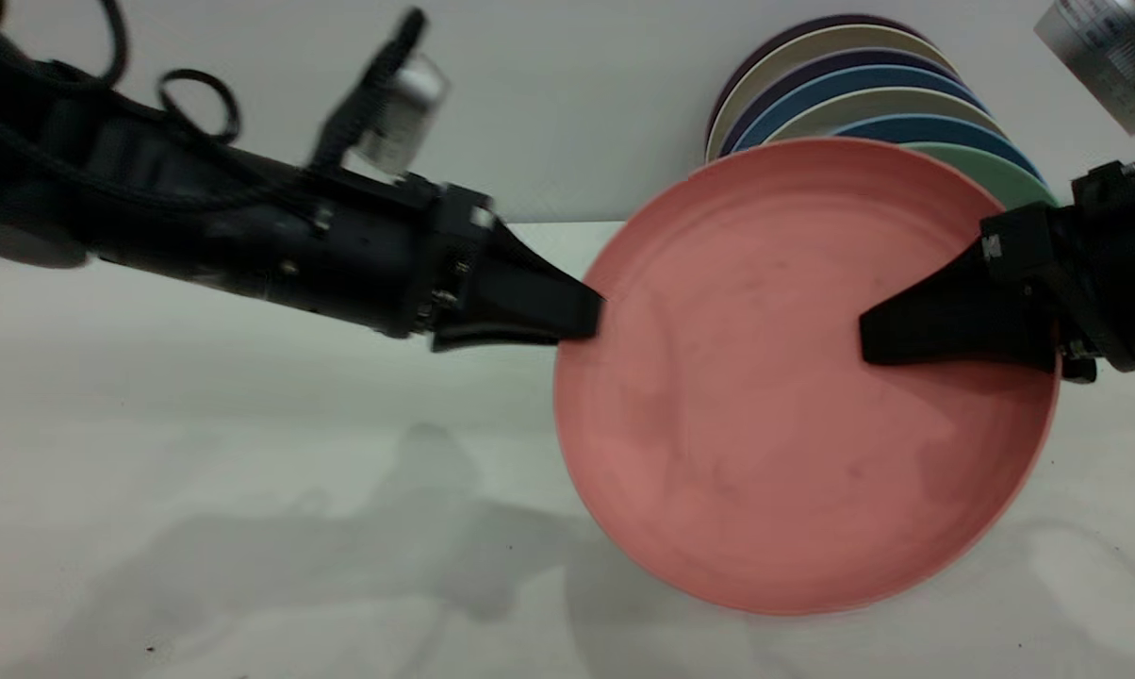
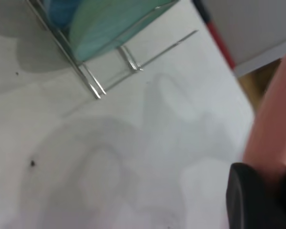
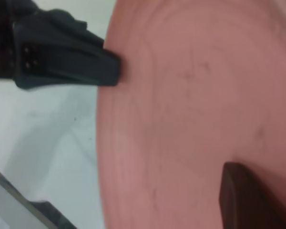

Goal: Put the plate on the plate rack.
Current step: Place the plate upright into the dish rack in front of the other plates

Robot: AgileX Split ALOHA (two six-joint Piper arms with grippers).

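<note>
Right pincer clamped on plate [image 1: 775,415] rim, left one letting go.

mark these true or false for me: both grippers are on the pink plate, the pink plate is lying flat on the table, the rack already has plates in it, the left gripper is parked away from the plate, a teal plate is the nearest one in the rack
1. Both grippers are on the pink plate. True: the left gripper is letting go of the edge of the pink plate and the right gripper grips the opposite side.
2. The pink plate lies flat on the table. False: it is held up in the air between the grippers, with its shadow on the table below.
3. The rack already holds plates. True: blue, cream and dark plates stand in the plate rack.
4. The left gripper is parked away from the plate. False: it is at the plate's rim.
5. A teal plate is nearest in the rack. True: the teal plate stands just behind the pink one.
</note>
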